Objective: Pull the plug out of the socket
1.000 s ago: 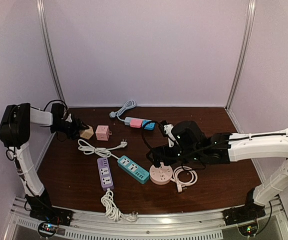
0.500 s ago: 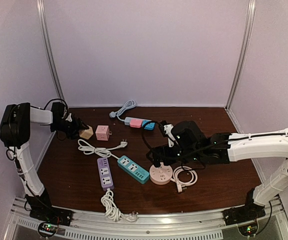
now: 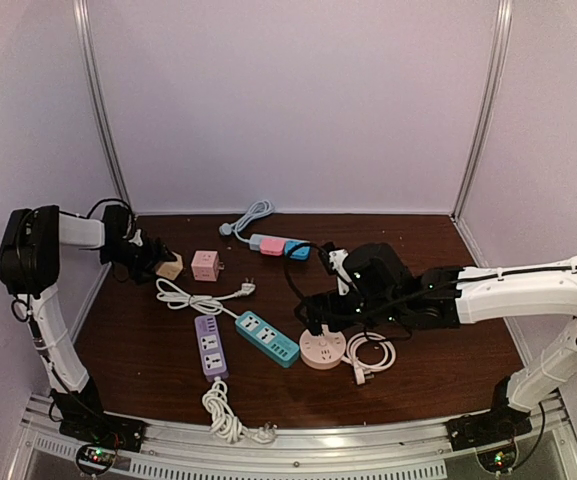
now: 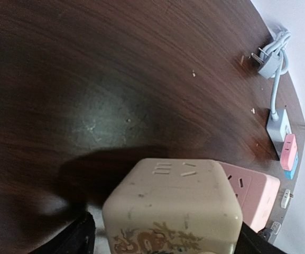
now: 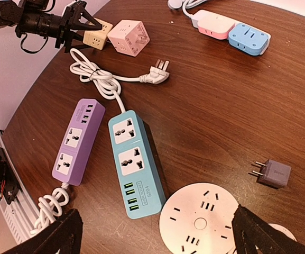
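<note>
Cream cube socket (image 4: 173,206) between the left tool's (image 4: 165,239) wide-parted fingers (image 4: 78,241); right tool (image 5: 160,233) wide and empty.

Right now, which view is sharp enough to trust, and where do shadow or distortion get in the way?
Left wrist: the beige cube fills the bottom, slightly soft, with a dark shadow on the table to its left. Right wrist: sharp and evenly lit, the teal strip crisp, though the table edge bows. Top external: evenly lit, everything small.

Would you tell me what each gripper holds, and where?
Nothing: the right gripper is open, empty; the open left gripper only straddles the beige cube socket.
</note>
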Motion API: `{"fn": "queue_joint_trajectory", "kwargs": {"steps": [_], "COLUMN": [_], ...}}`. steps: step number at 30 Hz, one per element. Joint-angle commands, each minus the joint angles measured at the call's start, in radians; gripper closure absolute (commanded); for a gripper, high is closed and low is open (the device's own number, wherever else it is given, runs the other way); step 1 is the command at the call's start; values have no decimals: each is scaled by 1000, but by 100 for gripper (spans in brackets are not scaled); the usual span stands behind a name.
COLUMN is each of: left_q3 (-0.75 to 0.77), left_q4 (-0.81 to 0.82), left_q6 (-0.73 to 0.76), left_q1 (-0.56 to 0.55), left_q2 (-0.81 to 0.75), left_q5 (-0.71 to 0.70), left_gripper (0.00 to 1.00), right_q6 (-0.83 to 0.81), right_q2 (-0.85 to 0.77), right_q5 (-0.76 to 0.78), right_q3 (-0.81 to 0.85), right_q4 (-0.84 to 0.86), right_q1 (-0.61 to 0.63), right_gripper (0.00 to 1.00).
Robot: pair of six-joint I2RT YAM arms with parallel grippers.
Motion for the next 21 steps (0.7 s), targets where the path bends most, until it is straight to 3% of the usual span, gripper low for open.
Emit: {"fn": "queue_joint_trajectory", "kwargs": {"steps": [1, 11, 21], "left_q3": [18, 10, 3], "left_q4": [-75, -97, -116], "left_q6": [38, 54, 63], "left_q1": [5, 5, 4], "left_q2": [-47, -122, -142], "left_q5": [-113, -162, -183], "left_gripper": [15, 18, 32], "right_q6": [3, 7, 12], "right_q2": [-4, 7, 4], "right_q5": [31, 19, 27], "right_q3": [-12, -16, -16], "right_q4": [0, 9, 13], "right_q1": [-10, -14, -20], "right_gripper": [0, 0, 0]}}
